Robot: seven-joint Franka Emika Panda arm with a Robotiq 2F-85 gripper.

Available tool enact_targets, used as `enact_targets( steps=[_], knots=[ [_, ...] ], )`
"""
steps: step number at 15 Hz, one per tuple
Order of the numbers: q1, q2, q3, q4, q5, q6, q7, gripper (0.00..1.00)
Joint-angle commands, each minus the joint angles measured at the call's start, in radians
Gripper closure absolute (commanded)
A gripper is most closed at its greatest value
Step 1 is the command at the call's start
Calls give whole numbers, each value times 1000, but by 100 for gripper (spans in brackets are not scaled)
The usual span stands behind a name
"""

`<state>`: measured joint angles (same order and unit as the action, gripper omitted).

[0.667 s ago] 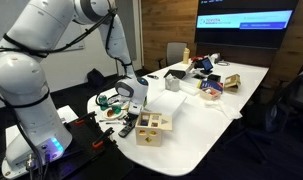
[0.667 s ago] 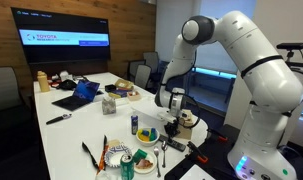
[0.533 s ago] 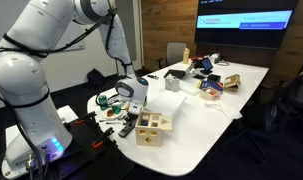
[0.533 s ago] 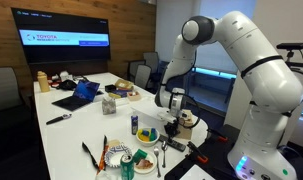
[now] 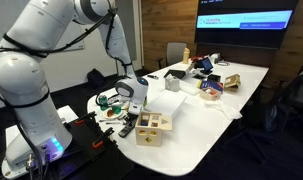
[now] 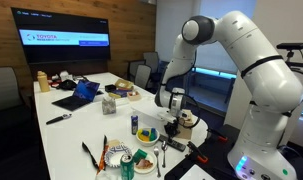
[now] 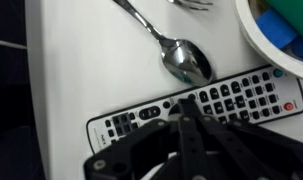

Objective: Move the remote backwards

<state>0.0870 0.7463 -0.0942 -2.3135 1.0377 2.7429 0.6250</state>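
The remote is seen in the wrist view lying flat on the white table, stretched crosswise from left to right, its buttons facing up and a red button at its right end. The gripper is held directly over the middle of the remote's length, the fingertips close to its far edge. Its two fingers are pressed together with no gap visible and nothing is clasped between them. Whether the tips touch the remote cannot be told. Just beyond the remote a metal spoon is laid, its bowl end close to the remote's far edge and its handle running away to the upper left. A white bowl holding blue and green items is found at the far right. In an exterior view the gripper is lowered to the near left end of the table, beside a pale wooden box with variously shaped holes.
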Motion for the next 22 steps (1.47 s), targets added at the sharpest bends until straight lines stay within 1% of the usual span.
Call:
enact_targets(
  steps=[1, 4, 5, 8, 11, 13, 14, 16, 17, 18, 20, 22],
  knots=[
    [46, -198, -6, -175, -42, 61, -60, 100],
    [55, -199, -16, -172, -58, 54, -49, 100],
    [64, -222, -17, -193, -77, 77, -78, 100],
    [109, -366, -35, -293, -197, 121, -88, 100],
    [124, -532, -41, -387, -353, 142, -86, 100],
    [104, -642, -36, -435, -472, 136, -90, 100],
    [81, -690, -20, -447, -517, 126, -105, 100],
    [36, -768, 9, -453, -579, 89, -131, 100],
    [19, -800, 22, -453, -586, 71, -151, 100],
    [4, -830, 34, -449, -580, 44, -180, 77],
    [-13, -878, 42, -434, -536, -36, -246, 68],
    [-25, -905, 36, -414, -525, -126, -286, 53]
  ],
)
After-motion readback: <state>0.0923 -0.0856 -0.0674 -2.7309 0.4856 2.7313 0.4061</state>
